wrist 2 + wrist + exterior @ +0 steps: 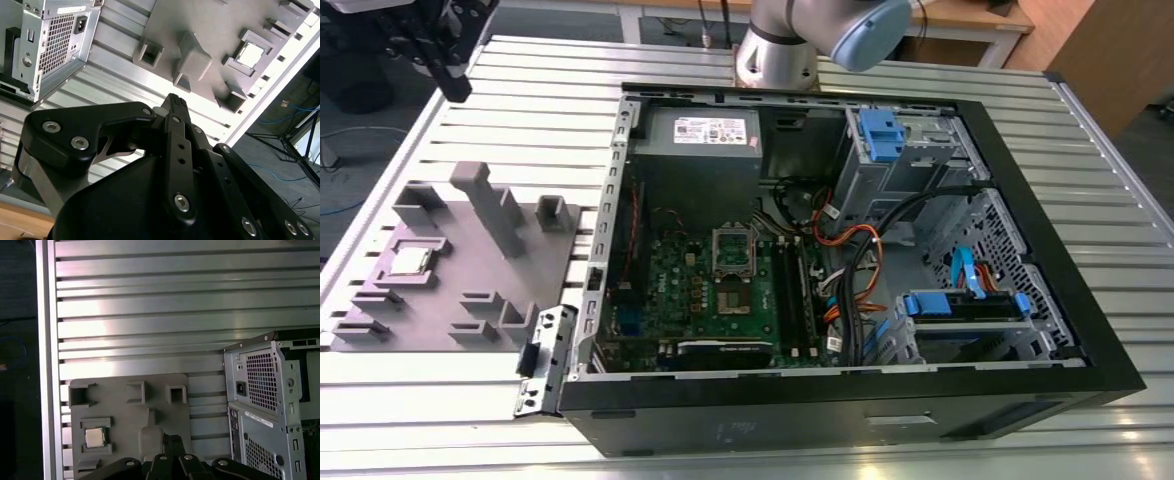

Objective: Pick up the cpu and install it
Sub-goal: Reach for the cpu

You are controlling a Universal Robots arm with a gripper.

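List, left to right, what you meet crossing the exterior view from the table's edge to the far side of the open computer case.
cpu → tall grey plastic block → silver socket frame on the green circuit board → orange cables → blue drive bracket

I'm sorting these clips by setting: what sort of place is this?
Probably a robotics lab or test bench for computer assembly: an opened desktop PC case lies on a slatted aluminium table, a grey fixture tray beside it holds the cpu, and a robot arm stands by the case.
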